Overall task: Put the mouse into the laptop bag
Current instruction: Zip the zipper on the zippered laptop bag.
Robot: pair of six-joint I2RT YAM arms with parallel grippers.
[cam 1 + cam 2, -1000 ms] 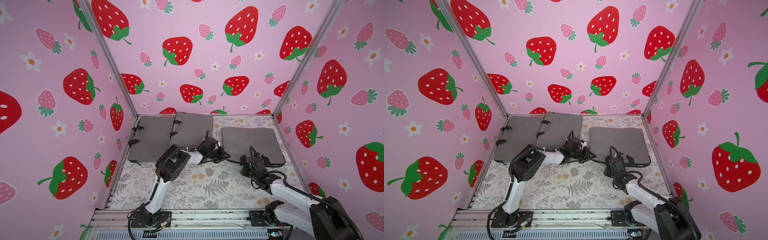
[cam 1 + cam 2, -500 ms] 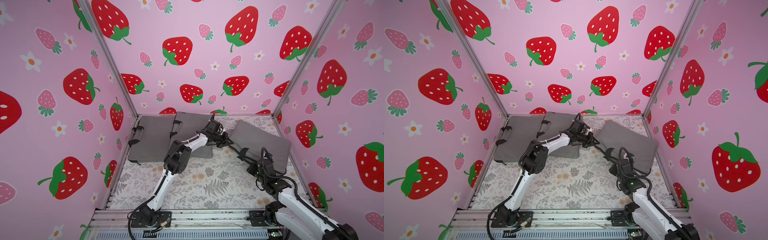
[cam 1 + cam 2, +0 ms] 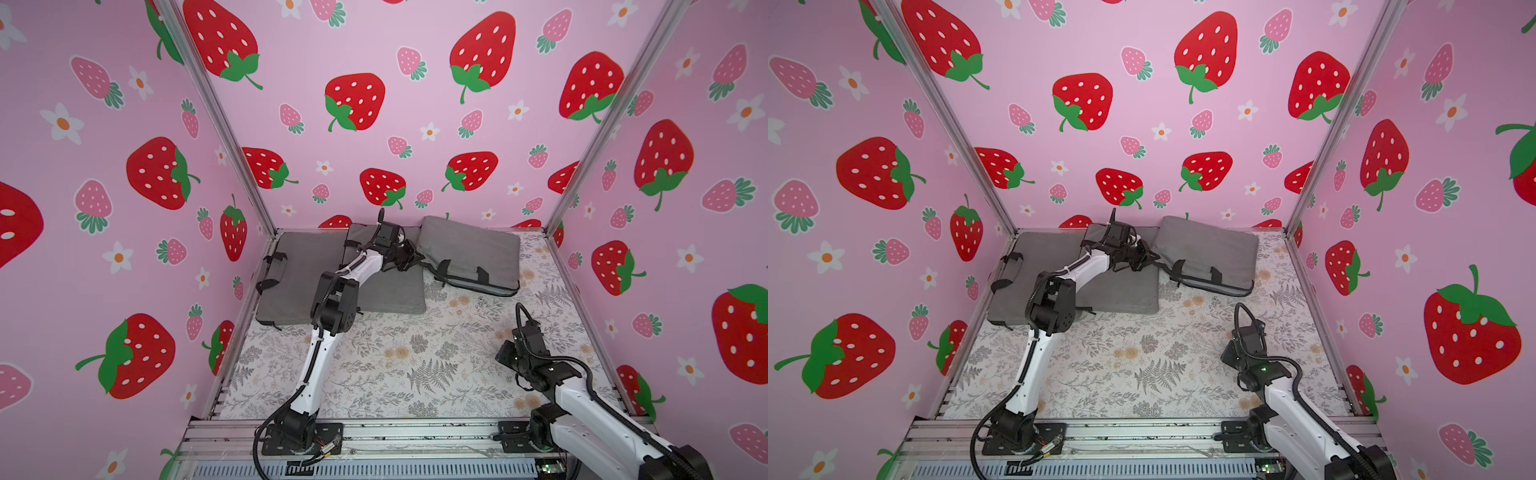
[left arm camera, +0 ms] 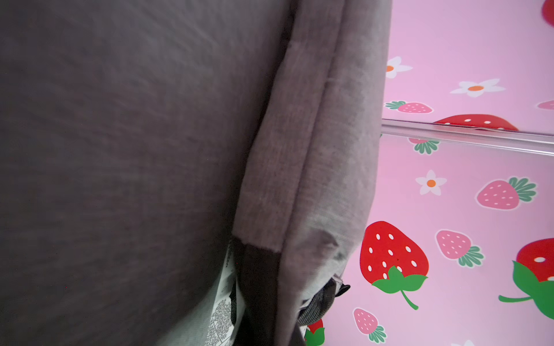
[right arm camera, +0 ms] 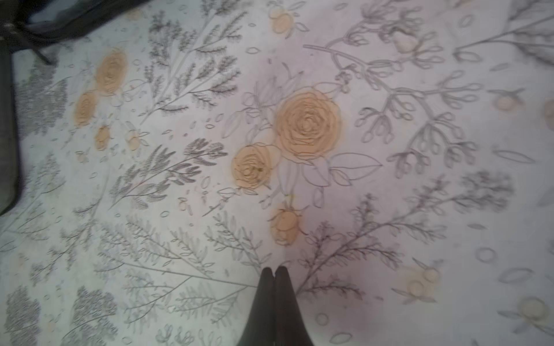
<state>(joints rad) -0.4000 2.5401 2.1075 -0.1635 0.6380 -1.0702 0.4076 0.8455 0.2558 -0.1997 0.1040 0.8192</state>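
Observation:
The mouse is out of view. Three grey laptop bags lie at the back of the table. The right-hand laptop bag (image 3: 469, 253) (image 3: 1208, 249) is tilted, its far edge raised against the back wall. My left gripper (image 3: 409, 259) (image 3: 1144, 259) is at that bag's left end, shut on its edge by the black strap (image 3: 434, 268). In the left wrist view grey bag fabric (image 4: 314, 167) fills most of the frame and hides the fingers. My right gripper (image 5: 274, 269) hangs shut and empty over the floral cloth at the front right.
The left bag (image 3: 299, 270) and the middle bag (image 3: 390, 291) lie flat, overlapping, under my left arm (image 3: 332, 299). My right arm (image 3: 536, 365) is folded near the front right. Pink strawberry walls close three sides. A metal rail (image 3: 415, 432) runs along the front.
The right-hand bag went from flat to tilted up. My left gripper carried its left end toward the back wall. My right gripper came off the bag and drew back to the front right.

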